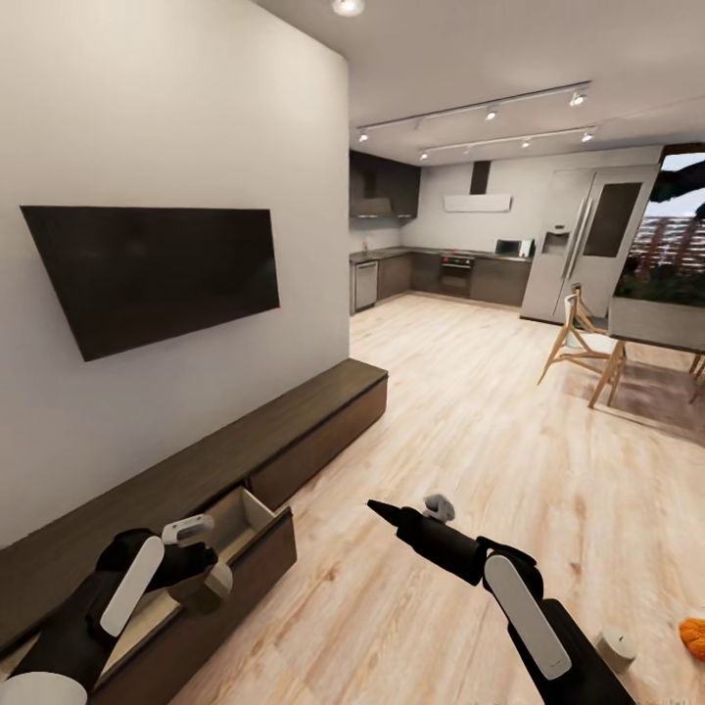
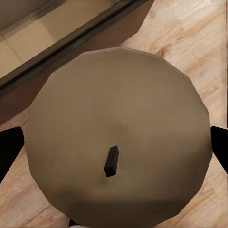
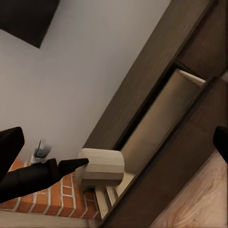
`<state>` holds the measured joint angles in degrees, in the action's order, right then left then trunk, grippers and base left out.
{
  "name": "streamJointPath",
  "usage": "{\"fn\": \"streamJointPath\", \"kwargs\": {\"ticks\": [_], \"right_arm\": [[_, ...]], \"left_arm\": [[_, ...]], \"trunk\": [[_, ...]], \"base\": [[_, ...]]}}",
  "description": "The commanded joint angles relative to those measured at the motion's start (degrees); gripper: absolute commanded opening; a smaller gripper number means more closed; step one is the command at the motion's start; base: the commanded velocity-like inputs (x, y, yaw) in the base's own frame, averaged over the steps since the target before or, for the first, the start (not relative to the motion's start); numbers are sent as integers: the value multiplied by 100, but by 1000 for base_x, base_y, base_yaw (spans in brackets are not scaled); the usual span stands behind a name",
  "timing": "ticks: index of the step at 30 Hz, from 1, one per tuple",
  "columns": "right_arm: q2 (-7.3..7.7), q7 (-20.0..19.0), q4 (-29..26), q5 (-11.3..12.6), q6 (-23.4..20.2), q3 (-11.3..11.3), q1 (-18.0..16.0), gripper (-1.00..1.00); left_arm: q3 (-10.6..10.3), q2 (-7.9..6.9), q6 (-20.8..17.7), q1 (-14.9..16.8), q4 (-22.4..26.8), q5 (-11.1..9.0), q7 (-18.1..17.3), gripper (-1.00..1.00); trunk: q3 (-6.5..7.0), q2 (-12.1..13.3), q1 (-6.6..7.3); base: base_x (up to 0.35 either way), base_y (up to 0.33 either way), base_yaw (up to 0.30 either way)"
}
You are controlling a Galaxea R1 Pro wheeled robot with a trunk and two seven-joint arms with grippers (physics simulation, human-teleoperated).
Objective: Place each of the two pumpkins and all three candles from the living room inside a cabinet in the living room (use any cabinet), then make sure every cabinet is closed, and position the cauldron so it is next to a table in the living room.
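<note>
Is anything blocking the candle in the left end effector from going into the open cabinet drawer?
Nothing visible does. The left end effector holds the candle at the open drawer of the cabinet.

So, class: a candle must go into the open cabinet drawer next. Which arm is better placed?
Left. The left gripper is shut on the candle above the open drawer of the cabinet; the right gripper hangs over bare floor.

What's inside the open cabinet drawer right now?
The drawer of the cabinet shows a bare pale interior at its far end. The left gripper, holding a candle, covers the near end, so that part is unseen.
</note>
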<state>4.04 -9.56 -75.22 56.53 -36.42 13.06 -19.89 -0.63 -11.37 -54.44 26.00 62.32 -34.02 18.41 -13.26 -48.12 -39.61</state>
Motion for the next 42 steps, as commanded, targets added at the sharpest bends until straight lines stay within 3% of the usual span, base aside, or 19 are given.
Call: {"fn": "streamJointPath", "kwargs": {"ticks": [1, 11, 13, 16, 27, 29, 33, 38, 40, 42], "right_arm": [[1, -11, 20, -1, -14, 4, -6, 100], [-10, -11, 144, -1, -9, -26, -6, 100], [1, -16, 161, -1, -13, -335, -6, 100], [11, -24, 174, 5, -14, -542, -6, 100], [17, 47, 342, -1, -19, -662, -6, 100], [26, 125, 384, -16, -30, -784, -6, 100], [35, 728, 564, -57, -18, -1154, -6, 100], [51, 1629, 771, -116, 26, -1258, -6, 100], [55, 2028, 911, -307, 230, -1261, -6, 100], [57, 2452, 1116, -696, 559, -1259, -6, 100]], "left_arm": [[-9, 0, -14, 2, 8, -61, 58, -100], [-16, 2, -8, 2, 16, -2, 58, -100], [-21, 3, -8, 1, 13, 0, 58, -100], [-60, 3, -7, 1, 9, 0, 58, -100], [-86, 3, -6, 2, -2, -2, 58, -100], [-86, 3, -5, 2, -1, -1, 58, -100], [-86, 3, -5, 1, -1, -3, 58, -100], [-185, 16, -5, 2, -1, -6, 58, -100], [-226, 17, -5, 1, -1, -4, 58, -100], [-242, 19, -5, 1, -1, -7, 58, -100]], "trunk": [[-1, -7, -1], [68, -7, -1], [82, -7, -1], [103, -7, -1], [180, -7, -1], [195, -7, -1], [223, -7, -1], [258, -7, -1], [272, -7, -1], [287, -7, -1]], "base": [[0, 0, -222], [0, 0, -221], [0, 0, -220], [0, 0, -220], [0, 0, -219], [0, 0, -219], [0, 0, -219], [0, 0, -219], [0, 0, -219], [0, 0, -219]]}}
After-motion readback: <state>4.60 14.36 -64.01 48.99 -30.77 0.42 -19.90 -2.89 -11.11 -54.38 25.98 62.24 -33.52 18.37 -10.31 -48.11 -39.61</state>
